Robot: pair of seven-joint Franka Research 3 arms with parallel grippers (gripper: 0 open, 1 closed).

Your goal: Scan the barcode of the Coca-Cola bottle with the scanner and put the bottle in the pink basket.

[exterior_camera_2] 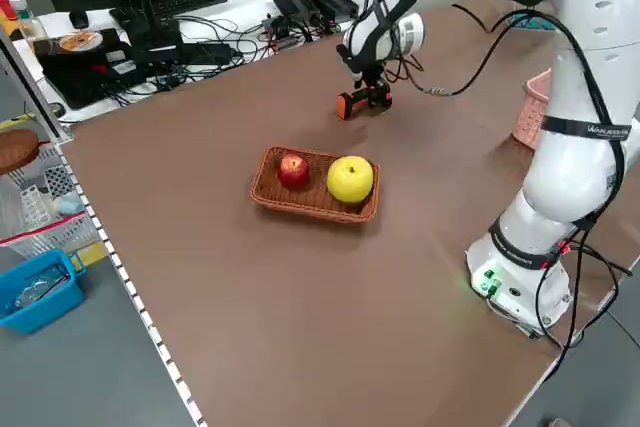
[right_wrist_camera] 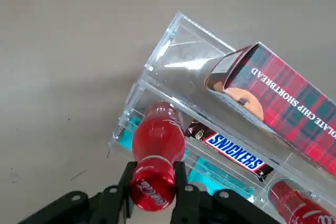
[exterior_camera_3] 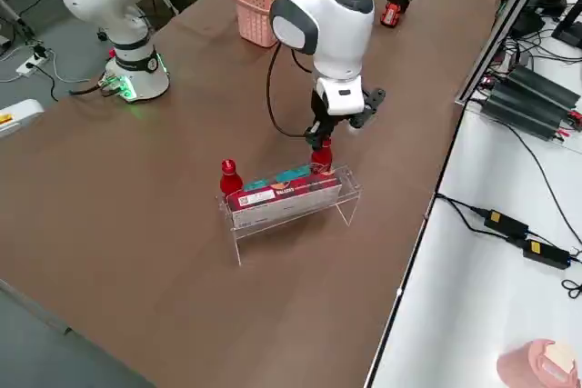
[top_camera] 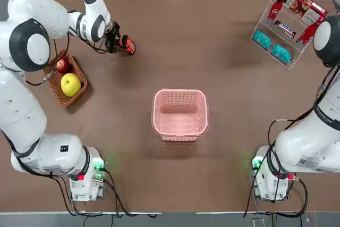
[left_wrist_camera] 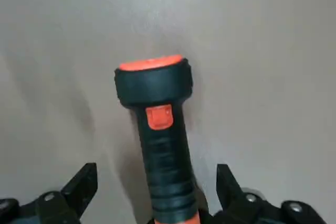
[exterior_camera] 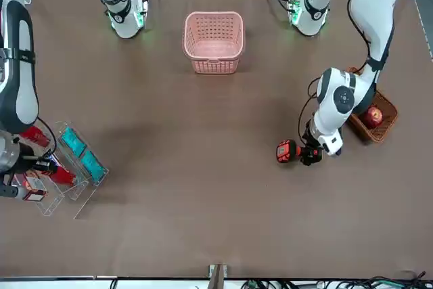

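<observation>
- We see the right gripper (right_wrist_camera: 153, 190) at the clear acrylic rack (top_camera: 286, 27) on the far right of the desk (top_camera: 212, 51), its fingers (right_wrist_camera: 125, 184) pinching the red cap of the Coca-Cola bottle (right_wrist_camera: 157, 140).
- The bottle stands upright at one end of the rack, its cap squarely between our right fingers and its body extending away from them.
- Beyond the fingertips on that side lie a Snickers bar (right_wrist_camera: 231, 153), a tartan shortbread box (right_wrist_camera: 278, 95) and teal packets (top_camera: 271, 46); a second red bottle (top_camera: 309, 31) stands at the rack's other end.
- The left gripper (left_wrist_camera: 152, 192) hangs low over the scanner (left_wrist_camera: 157, 135) at the far left of the desk, fingers (left_wrist_camera: 79, 190) spread wide.
- The scanner lies on the desk with its handle midway between our left fingers and touching neither; its orange-rimmed head points away from them.
- Just beside the left arm, a brown wicker basket (top_camera: 56, 86) holds a red apple (top_camera: 63, 66) and a yellow apple (top_camera: 70, 84).
- The pink basket (top_camera: 180, 114) sits at the middle of the desk, well apart from both pairs of fingers.
</observation>
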